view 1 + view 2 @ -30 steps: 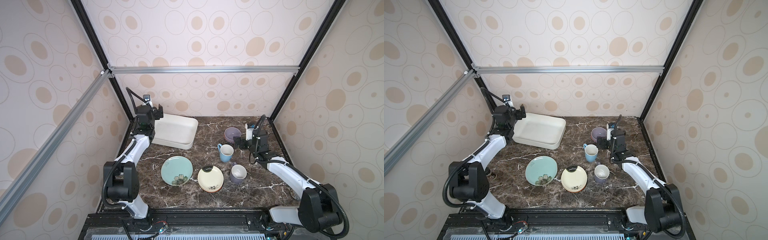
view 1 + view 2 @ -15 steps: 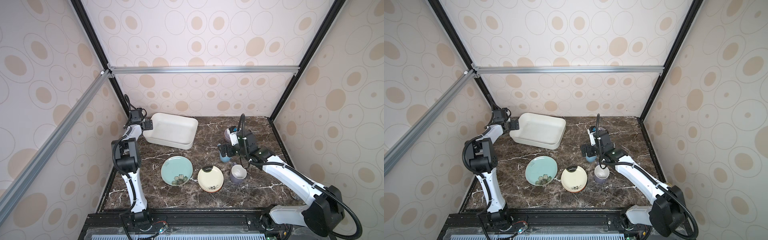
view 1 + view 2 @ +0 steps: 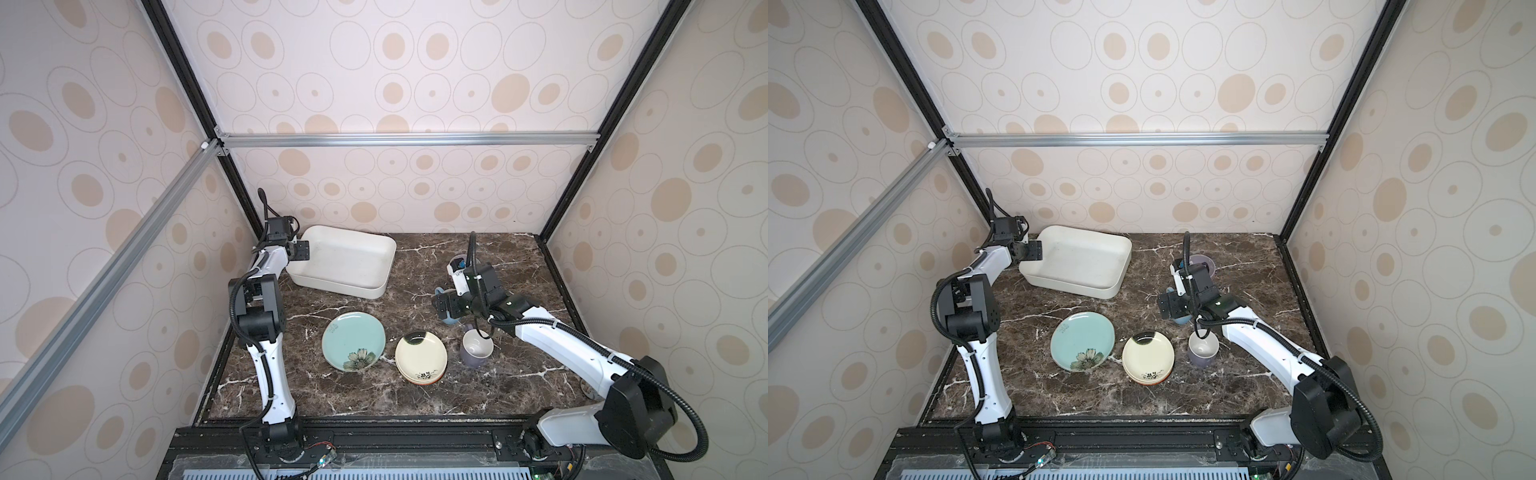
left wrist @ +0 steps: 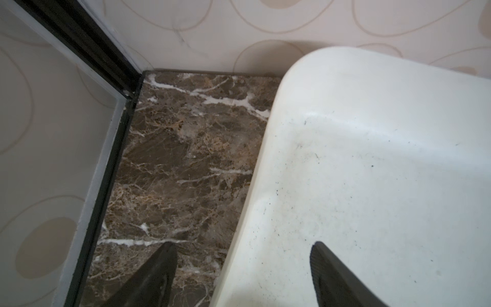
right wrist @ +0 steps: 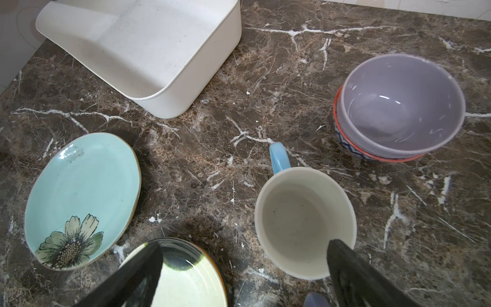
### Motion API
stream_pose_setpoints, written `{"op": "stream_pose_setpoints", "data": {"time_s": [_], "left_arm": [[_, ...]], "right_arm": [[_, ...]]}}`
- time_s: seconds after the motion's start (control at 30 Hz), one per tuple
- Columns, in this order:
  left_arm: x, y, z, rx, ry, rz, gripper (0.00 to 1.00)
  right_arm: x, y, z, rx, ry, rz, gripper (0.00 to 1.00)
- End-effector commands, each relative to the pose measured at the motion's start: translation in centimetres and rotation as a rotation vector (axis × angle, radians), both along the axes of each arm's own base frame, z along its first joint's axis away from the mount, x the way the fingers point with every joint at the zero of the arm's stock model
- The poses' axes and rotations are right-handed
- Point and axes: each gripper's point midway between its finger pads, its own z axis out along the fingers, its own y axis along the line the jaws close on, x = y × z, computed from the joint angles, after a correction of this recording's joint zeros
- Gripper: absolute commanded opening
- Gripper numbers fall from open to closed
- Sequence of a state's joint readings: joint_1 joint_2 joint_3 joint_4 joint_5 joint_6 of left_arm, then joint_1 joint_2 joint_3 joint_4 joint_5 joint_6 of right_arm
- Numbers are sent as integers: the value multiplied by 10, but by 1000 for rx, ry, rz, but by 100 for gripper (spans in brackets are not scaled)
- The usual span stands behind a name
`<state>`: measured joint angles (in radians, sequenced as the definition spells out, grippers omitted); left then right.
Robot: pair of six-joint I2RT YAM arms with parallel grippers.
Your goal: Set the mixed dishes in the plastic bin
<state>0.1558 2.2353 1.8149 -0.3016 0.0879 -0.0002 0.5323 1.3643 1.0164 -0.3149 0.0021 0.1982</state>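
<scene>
The left gripper (image 4: 243, 244) has its jaws apart astride the left rim of the plastic bin (image 3: 332, 286) at the table's rear left, one finger over the marble table (image 4: 186, 159) and one over the bin's floor. The right gripper (image 5: 244, 243), jaws wide apart and holding nothing, hangs over the light blue mug (image 5: 303, 220) — upright on the table between the teal flower plate (image 5: 79, 196) and the lavender bowl (image 5: 401, 106), all outside the bin.

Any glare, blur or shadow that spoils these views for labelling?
Right wrist view: crisp, but glare streaks the lavender bowl and the cream plate, and the gripper fingers blur. Left wrist view: plastic bin slightly soft, no glare. Both top views: even light, faint shadows.
</scene>
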Motion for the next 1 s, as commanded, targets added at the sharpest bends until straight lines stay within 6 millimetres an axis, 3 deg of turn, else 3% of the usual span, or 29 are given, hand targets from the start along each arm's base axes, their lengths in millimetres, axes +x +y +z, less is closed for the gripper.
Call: {"op": "stream_pose_setpoints", "data": {"time_s": [0.0,0.2,0.33,0.4,0.67,0.97], "left_arm": [[-10,-6,-3,-20,26,-18,77],[-23,-14,-15,-61,70,-23,63],[-38,-28,-14,-103,90,-32,39],[-48,-38,-14,-112,99,-47,33],[-84,-59,-17,-60,141,-62,20],[-96,-66,-15,-6,175,-94,9]], "right_arm": [[-2,6,8,18,-6,10,100],[-10,-1,6,14,-18,3,100],[-14,-2,1,16,-15,8,100],[-15,-2,-1,22,-13,8,100],[-19,-2,-3,28,-10,22,100],[-31,-9,3,39,-38,20,100]]}}
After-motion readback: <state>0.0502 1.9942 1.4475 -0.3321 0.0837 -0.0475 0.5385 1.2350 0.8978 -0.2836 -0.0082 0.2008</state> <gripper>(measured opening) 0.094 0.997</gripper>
